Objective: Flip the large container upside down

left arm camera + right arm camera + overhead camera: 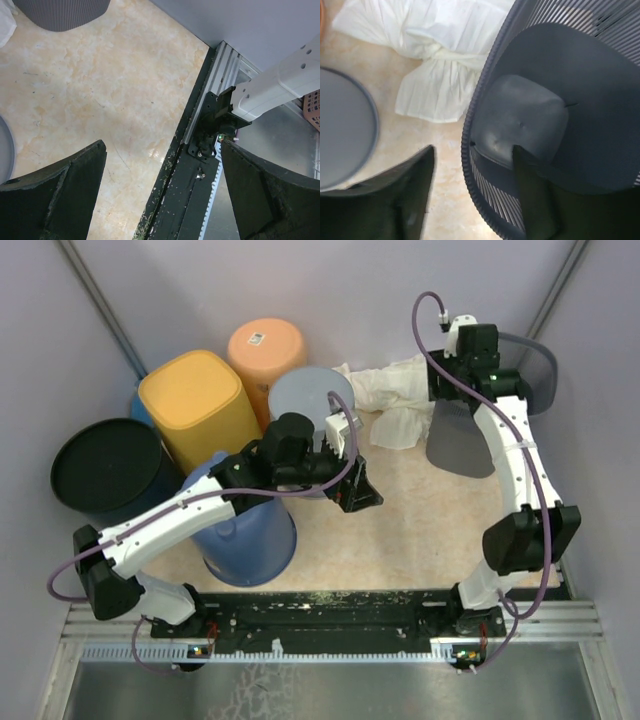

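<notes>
The large dark grey ribbed container (462,440) lies tilted at the right of the table, its opening facing my right wrist camera. In the right wrist view its rim (470,145) runs between my fingers: one finger outside, one inside the container. My right gripper (472,150) is open astride that rim; from above it sits at the container's upper edge (447,400). My left gripper (358,492) is open and empty over the middle of the table; in its wrist view (162,145) only bare tabletop and the base rail lie between the fingers. The container's side shows at the top (65,12).
A white cloth (395,400) lies left of the container, also in the right wrist view (440,55). A pale grey bucket (310,395), orange bucket (265,350), yellow bin (200,405), black bin (105,470) and blue bucket (245,535) crowd the left.
</notes>
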Tool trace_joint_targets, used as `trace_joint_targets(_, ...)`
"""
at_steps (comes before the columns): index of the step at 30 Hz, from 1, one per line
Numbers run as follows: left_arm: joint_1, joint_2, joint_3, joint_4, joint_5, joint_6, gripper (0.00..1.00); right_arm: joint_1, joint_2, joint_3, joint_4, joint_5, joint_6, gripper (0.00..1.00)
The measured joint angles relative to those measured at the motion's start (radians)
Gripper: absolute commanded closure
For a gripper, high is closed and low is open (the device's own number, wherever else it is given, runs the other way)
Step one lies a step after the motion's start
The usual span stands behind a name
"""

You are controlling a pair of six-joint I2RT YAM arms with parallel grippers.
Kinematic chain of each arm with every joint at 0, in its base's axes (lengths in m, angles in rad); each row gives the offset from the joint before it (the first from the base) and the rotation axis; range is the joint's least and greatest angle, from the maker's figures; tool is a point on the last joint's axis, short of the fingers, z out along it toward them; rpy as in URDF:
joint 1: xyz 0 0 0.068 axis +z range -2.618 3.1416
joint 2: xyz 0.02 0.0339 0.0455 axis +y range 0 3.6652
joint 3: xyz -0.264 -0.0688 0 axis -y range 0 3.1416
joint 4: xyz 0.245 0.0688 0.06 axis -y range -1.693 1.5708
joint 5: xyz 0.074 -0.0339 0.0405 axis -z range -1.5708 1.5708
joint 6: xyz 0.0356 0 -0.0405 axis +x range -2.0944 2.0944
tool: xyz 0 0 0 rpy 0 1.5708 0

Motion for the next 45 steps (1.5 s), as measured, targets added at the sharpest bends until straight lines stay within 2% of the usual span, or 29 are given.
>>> trace_joint_targets(1,0.000,-0.004,-0.005,0.001,0.000,0.000,0.00,0.000,0.008,0.000,-0.008,-0.004,-0.006,0.55)
trace_joint_targets(3,0.000,-0.011,-0.014,0.002,0.000,-0.001,0.00,0.000,0.014,0.000,-0.030,-0.017,-0.011,0.96)
trace_joint_targets(4,0.000,-0.012,-0.017,0.002,0.000,-0.001,0.00,0.000,0.014,0.000,-0.035,-0.023,-0.015,1.00)
trace_joint_targets(10,-0.002,-0.013,-0.025,0.006,0.000,0.000,0.00,-0.002,-0.042,-0.047,-0.042,-0.042,-0.015,1.00)
trace_joint_targets(16,-0.002,0.018,-0.011,0.018,0.021,0.004,0.00,-0.006,-0.341,-0.276,-0.077,-0.113,0.019,1.00)
trace_joint_targets(21,-0.002,0.104,0.069,-0.008,0.053,0.009,0.00,-0.006,-0.550,-0.374,-0.154,-0.156,0.045,1.00)
trace_joint_targets(24,-0.001,0.116,0.077,-0.010,0.058,0.008,0.00,-0.006,-0.633,-0.413,-0.203,-0.170,0.054,0.67)
trace_joint_targets(26,0.003,0.116,0.078,-0.010,0.062,0.003,0.00,-0.006,-0.661,-0.429,-0.235,-0.175,0.070,0.57)
trace_joint_targets(28,0.007,0.116,0.082,-0.007,0.067,-0.002,0.00,-0.006,-0.684,-0.455,-0.275,-0.178,0.074,0.51)
trace_joint_targets(32,0.010,0.116,0.083,0.001,0.072,-0.024,0.00,-0.006,-0.691,-0.472,-0.313,-0.184,0.080,0.50)
trace_joint_targets(35,0.010,0.114,0.079,0.013,0.077,-0.043,0.00,-0.006,-0.682,-0.471,-0.294,-0.181,0.098,0.48)
trace_joint_targets(41,0.010,0.097,0.052,0.037,0.084,-0.072,0.00,-0.006,-0.702,-0.447,-0.156,-0.190,0.225,0.35)
trace_joint_targets(42,0.010,0.093,0.049,0.039,0.084,-0.074,0.00,-0.006,-0.699,-0.429,-0.135,-0.188,0.259,0.28)
trace_joint_targets(43,0.010,0.088,0.045,0.042,0.082,-0.076,0.00,-0.006,-0.692,-0.408,-0.113,-0.183,0.296,0.12)
trace_joint_targets(45,0.010,0.077,0.039,0.045,0.073,-0.076,0.00,-0.003,-0.670,-0.377,-0.070,-0.171,0.354,0.09)
